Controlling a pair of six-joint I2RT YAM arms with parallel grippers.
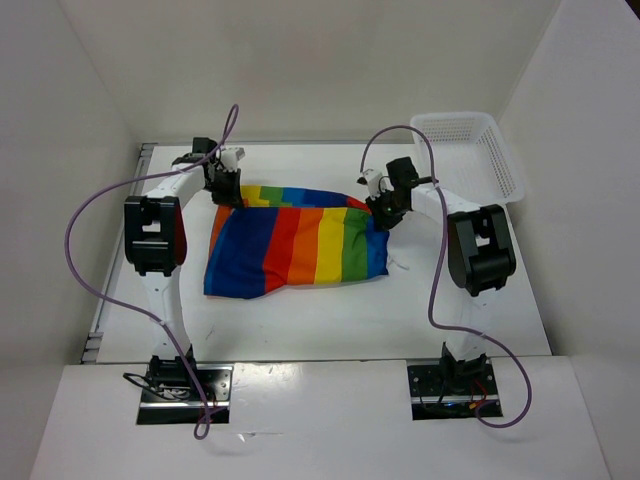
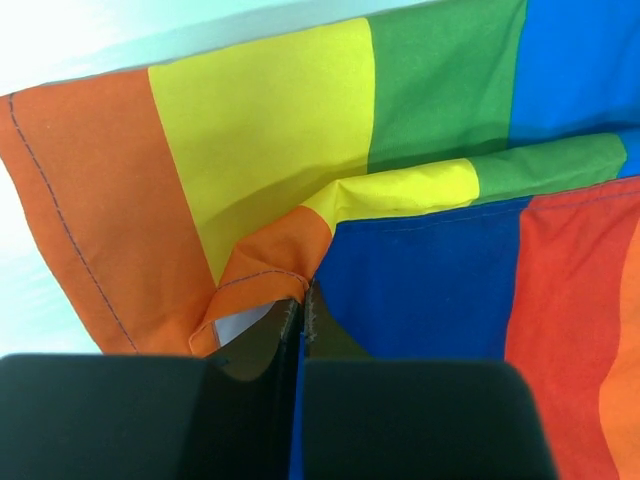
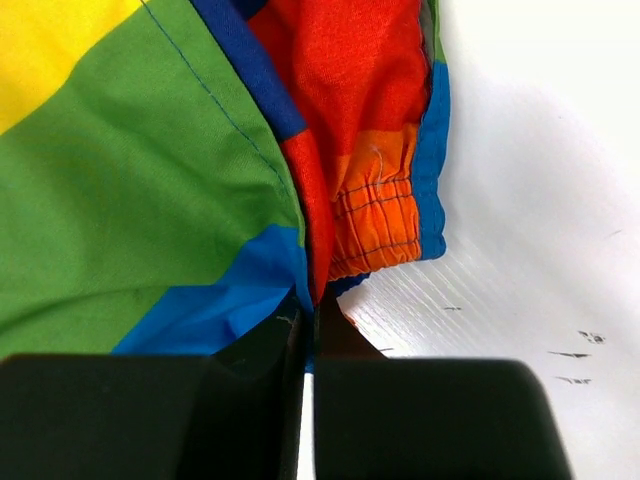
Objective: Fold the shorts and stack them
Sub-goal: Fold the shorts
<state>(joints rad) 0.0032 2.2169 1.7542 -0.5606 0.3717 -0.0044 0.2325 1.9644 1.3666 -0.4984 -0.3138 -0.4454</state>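
Observation:
The rainbow-striped shorts [image 1: 295,240] lie across the middle of the white table, partly folded over on themselves. My left gripper [image 1: 226,190] is shut on the shorts' far left corner; in the left wrist view the fingers [image 2: 302,305] pinch an orange and blue hem [image 2: 260,270]. My right gripper [image 1: 384,212] is shut on the shorts' far right edge; in the right wrist view its jaws [image 3: 310,310] clamp the blue and red fabric [image 3: 290,200] beside the elastic waistband [image 3: 385,215]. The drawstring shows faintly by the right edge [image 1: 398,264].
A white plastic mesh basket [image 1: 470,150] stands at the back right corner of the table. White walls close in the table [image 1: 330,320] on the left, back and right. Purple cables loop over both arms.

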